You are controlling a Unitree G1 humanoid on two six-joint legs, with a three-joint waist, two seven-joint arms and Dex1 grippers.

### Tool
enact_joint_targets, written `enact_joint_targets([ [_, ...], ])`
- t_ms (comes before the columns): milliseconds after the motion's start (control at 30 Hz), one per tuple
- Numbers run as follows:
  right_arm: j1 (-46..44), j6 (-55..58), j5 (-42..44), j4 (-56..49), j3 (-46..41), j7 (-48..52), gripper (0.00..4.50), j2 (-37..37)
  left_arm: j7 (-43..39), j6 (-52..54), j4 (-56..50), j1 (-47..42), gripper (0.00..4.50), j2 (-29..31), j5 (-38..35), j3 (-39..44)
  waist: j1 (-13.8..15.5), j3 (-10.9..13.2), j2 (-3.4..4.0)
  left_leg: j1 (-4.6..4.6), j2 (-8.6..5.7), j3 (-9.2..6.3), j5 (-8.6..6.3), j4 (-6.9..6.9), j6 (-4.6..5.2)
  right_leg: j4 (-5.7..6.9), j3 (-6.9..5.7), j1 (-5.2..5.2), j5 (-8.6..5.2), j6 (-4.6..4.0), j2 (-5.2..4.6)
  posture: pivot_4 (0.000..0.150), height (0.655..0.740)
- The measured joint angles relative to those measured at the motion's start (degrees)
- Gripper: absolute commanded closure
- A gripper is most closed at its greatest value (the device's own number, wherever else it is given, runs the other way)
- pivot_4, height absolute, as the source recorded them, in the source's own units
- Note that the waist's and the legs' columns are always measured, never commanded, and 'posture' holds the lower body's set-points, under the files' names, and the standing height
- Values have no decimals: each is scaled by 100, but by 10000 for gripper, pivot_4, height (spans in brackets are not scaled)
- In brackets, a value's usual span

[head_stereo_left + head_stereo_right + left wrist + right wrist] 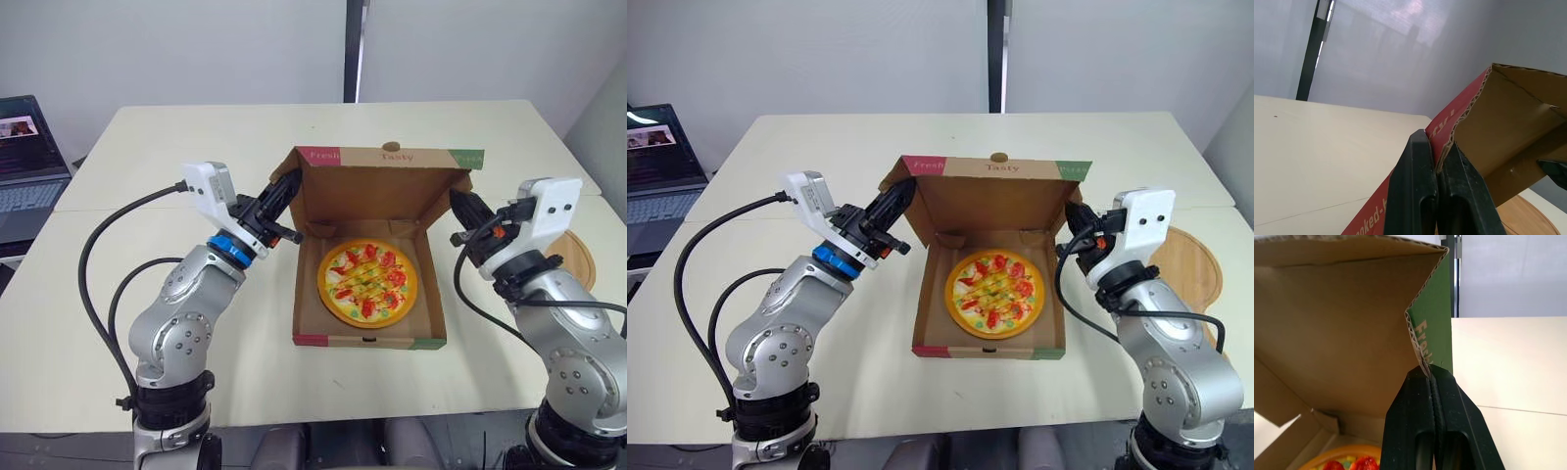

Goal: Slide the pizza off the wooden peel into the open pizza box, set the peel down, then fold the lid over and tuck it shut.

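The left hand (1436, 148) is pressed together on the red side flap (1444, 128) of the lid (377, 191), pinching its cardboard edge. The right hand (1431, 374) pinches the green side flap (1436, 328) on the opposite side. The lid stands raised between the two hands. The pizza (367, 282) lies flat in the box (370, 342), below and between both hands. The wooden peel (1192, 262) rests on the table (196, 147), outward of the right hand.
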Motion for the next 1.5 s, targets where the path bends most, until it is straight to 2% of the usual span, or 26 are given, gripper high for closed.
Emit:
enact_joint_targets([
  [233,166,-211,-3,-13,113,-17,44609,-42,-457,-385,93,160,45000,196,258,-103,-1,0,0,6,1,-1,0,-3,0,-4,0,5,0,0,0,1500,7400],
  [333,182,-228,-2,-13,140,-28,45000,-42,-522,-452,94,238,39450,201,319,-118,-1,0,0,9,1,-1,0,-5,1,-6,0,8,0,0,1,1500,7400],
  [400,194,-231,3,-13,184,-34,45000,-41,-539,-452,89,288,33905,217,332,-144,0,0,0,9,1,-2,0,-5,1,-6,-1,10,0,0,1,1500,7400],
  [533,242,-227,10,-14,205,-67,45000,-42,-540,-451,26,376,33905,256,342,-197,5,0,0,63,3,0,-4,-35,8,-28,0,56,-1,1,1,1500,7400],
  [700,291,-226,24,-41,212,-112,45000,-42,-525,-482,1,477,44868,260,363,-184,6,-2,1,80,9,-1,-6,-60,15,-54,-3,74,-1,1,3,1500,7400],
  [1133,350,-247,82,-96,255,-175,45000,-46,-721,-746,-71,613,44868,550,631,-226,1,-5,4,79,14,1,0,-67,5,-70,-3,74,-1,2,7,1500,7400],
  [1500,515,-314,123,-191,313,-293,45000,7,-657,-798,-477,1011,44868,499,607,-300,0,-5,4,78,15,1,-1,-70,5,-76,-2,73,-1,2,7,1500,7400],
])
